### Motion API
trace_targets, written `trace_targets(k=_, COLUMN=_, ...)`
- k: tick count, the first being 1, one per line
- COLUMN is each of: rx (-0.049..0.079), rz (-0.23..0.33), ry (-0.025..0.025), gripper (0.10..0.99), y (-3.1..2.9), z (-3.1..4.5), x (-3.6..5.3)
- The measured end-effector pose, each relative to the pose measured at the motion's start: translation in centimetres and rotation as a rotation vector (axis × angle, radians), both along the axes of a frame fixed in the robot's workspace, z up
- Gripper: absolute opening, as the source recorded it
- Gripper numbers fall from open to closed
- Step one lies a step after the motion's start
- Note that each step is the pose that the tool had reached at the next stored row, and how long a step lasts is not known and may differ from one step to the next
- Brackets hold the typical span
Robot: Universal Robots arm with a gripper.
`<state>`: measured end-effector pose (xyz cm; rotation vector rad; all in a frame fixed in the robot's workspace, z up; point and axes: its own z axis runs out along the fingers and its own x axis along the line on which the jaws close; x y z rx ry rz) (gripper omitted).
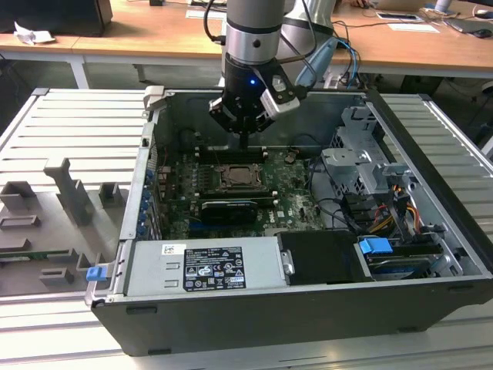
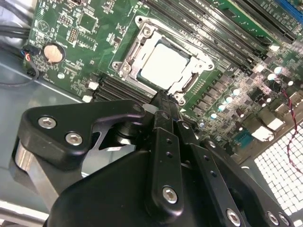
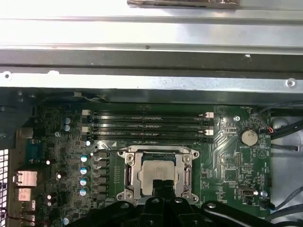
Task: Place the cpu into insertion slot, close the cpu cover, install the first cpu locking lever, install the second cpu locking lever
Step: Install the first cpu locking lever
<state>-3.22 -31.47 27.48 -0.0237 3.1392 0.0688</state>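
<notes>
Exterior view: mounted off the arm, high and well back, looking steeply down into the open computer case (image 1: 231, 324) — wide enough to take in the whole case, the slatted bench (image 1: 69, 139) around it and the arm (image 1: 254, 31) coming down into it. Both wrist views look along the gripper (image 3: 163, 184) at the green circuit board (image 3: 227, 156) from close range; the first wrist view is almost square-on, the second wrist view nearer and oblique. All three views share the insertion slot (image 1: 240, 177) — both wrist views also share the memory slots (image 3: 147, 125) and the coin cell (image 3: 247, 137).
</notes>
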Motion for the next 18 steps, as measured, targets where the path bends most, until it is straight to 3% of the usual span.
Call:
trace_targets(k=14, rx=0.000, rz=0.000, ry=-0.0009, gripper=0.106, y=-0.01, z=-0.03, x=-1.17)
trace_targets(k=18, rx=0.000, rz=0.000, ry=-0.0012, gripper=0.106, y=0.00, z=-0.05, x=-1.95)
